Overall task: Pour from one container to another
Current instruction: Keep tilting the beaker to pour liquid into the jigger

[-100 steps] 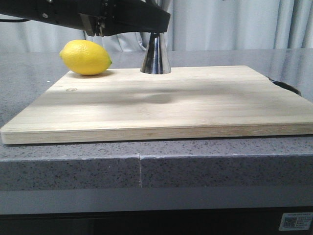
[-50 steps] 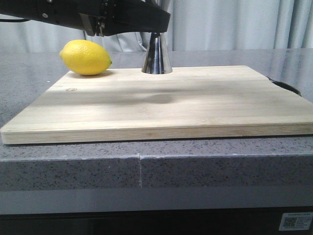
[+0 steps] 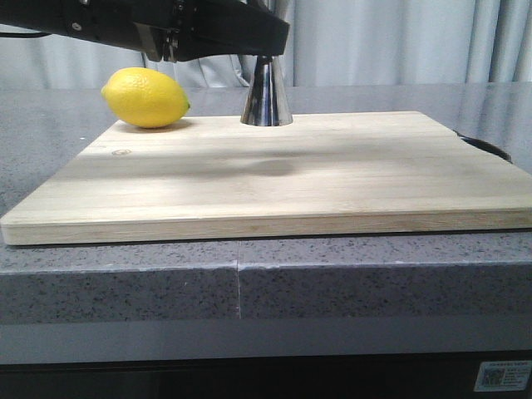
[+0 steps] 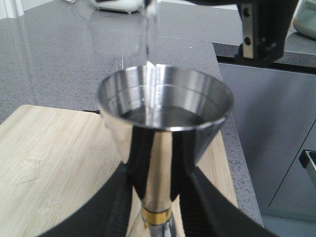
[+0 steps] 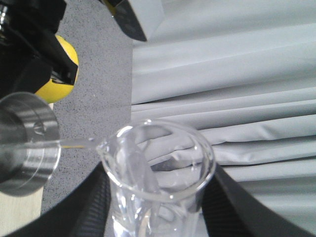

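Beaker (image 5: 158,173) tipped, lip toward upright jigger (image 4: 163,148); both jaws pinching them.

A dark arm (image 3: 166,29) hides the jigger's (image 3: 266,96) upper cone in front view.

The jigger (image 3: 266,98) is held in the air above the cutting board (image 3: 274,174). Left of the jigger sits the lemon (image 3: 145,97), on the board's far corner. Above the jigger, the beaker (image 5: 155,173) tips, liquid falling into the jigger's cup.
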You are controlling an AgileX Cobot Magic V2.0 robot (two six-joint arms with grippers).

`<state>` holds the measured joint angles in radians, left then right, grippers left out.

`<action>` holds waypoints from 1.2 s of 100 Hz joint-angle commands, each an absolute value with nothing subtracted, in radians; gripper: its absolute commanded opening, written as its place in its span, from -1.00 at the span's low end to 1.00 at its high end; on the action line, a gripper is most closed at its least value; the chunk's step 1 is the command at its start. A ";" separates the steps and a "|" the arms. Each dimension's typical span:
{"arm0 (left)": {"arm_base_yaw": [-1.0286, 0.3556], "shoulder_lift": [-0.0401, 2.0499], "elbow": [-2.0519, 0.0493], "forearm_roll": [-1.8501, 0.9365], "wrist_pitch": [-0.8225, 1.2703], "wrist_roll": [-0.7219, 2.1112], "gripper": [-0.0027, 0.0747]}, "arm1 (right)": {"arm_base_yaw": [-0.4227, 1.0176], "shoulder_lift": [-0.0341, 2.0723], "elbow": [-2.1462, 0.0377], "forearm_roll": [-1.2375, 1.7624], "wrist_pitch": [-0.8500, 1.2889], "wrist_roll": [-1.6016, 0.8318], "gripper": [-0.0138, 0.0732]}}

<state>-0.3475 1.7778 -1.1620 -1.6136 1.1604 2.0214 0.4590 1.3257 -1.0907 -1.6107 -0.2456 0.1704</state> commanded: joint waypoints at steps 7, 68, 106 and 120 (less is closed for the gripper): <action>-0.356 1.739 -1.194 -1.689 1.268 2.022 -0.44 | 0.460 1.297 -1.129 -1.606 -0.242 0.166 -0.31; -0.356 1.739 -1.194 -1.689 1.264 2.022 -0.44 | 0.460 1.297 -1.129 -1.647 -0.239 0.166 -0.31; -0.356 1.739 -1.194 -1.689 1.264 2.022 -0.44 | 0.460 1.297 -1.129 -1.665 -0.239 0.166 -0.31; -0.356 1.739 -1.194 -1.689 1.264 2.022 -0.44 | 0.460 1.297 -1.129 -1.669 -0.239 0.166 -0.31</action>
<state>-0.3475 1.7778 -1.1620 -1.6118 1.1604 2.0214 0.4590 1.3257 -1.0907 -1.6741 -0.2456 0.1684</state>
